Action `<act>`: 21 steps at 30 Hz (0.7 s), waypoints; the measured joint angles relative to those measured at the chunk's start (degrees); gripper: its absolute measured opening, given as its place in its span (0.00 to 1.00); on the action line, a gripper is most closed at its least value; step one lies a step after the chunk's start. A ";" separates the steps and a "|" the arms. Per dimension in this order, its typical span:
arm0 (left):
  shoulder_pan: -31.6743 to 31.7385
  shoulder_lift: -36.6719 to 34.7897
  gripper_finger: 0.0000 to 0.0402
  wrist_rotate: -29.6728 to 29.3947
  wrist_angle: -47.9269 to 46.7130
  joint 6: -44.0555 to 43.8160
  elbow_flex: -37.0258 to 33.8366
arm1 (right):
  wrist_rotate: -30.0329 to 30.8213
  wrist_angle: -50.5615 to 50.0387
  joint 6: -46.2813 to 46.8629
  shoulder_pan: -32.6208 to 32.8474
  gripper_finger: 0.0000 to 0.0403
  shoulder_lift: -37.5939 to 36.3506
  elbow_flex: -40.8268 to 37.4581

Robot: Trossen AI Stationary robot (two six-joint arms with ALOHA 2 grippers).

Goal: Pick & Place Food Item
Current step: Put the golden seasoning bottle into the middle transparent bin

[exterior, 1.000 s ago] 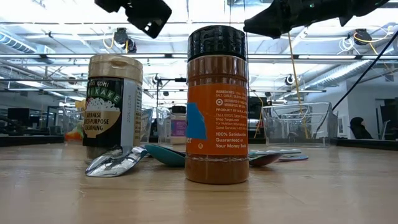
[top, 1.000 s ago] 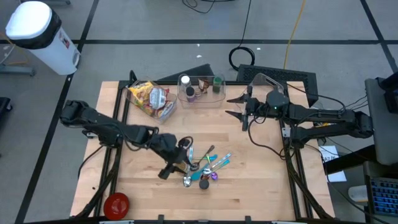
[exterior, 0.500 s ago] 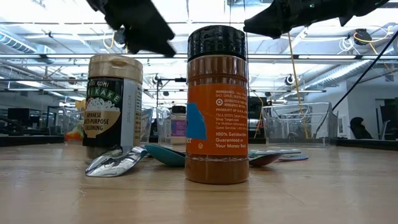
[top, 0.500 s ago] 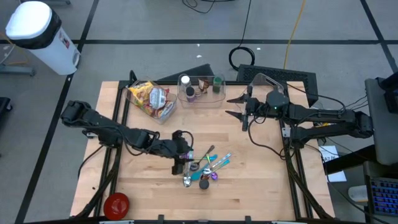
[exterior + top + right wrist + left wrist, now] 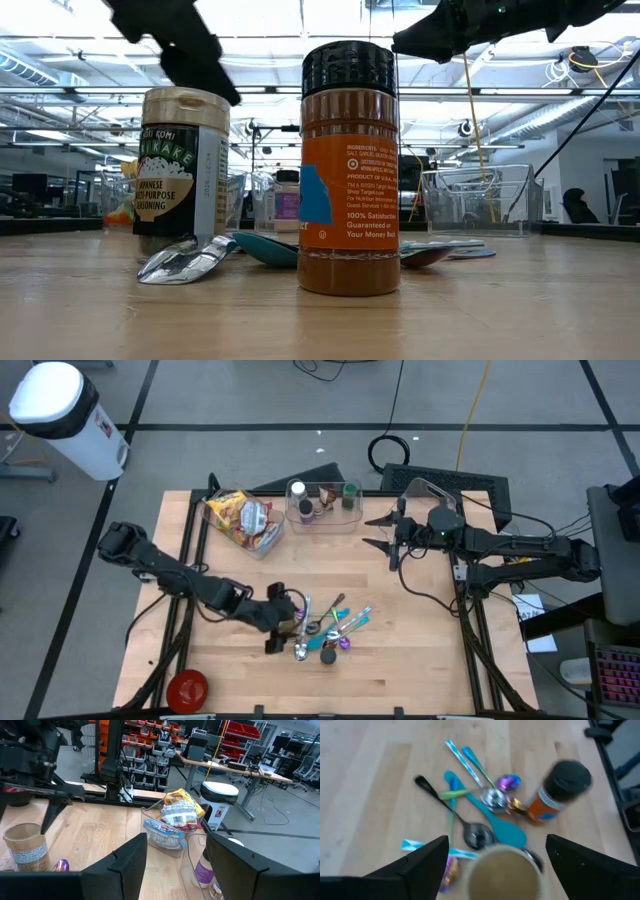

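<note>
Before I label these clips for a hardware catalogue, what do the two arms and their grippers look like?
Both arms are black and built from slim jointed segments. The left gripper has two broad, flat dark fingers with angled edges. The right gripper ends in two thin pointed black fingers, and a black cable loops beside that arm. No markings or logos can be read on either.

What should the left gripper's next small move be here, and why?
Probably lower straight down. The left gripper is open with its fingers either side of the gold-lidded seasoning jar seen from above, not yet gripping it. The orange spice bottle stands apart, so descent looks unobstructed.
</note>
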 joint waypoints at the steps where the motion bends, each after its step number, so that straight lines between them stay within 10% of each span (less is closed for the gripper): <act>1: -0.61 0.00 0.86 0.01 -0.49 -0.41 0.00 | 0.00 -0.01 0.00 0.00 0.49 0.00 0.00; 21: -2.74 -0.09 0.89 -3.12 -6.68 -3.40 -2.21 | 0.02 -0.83 0.13 -0.02 0.49 0.02 0.00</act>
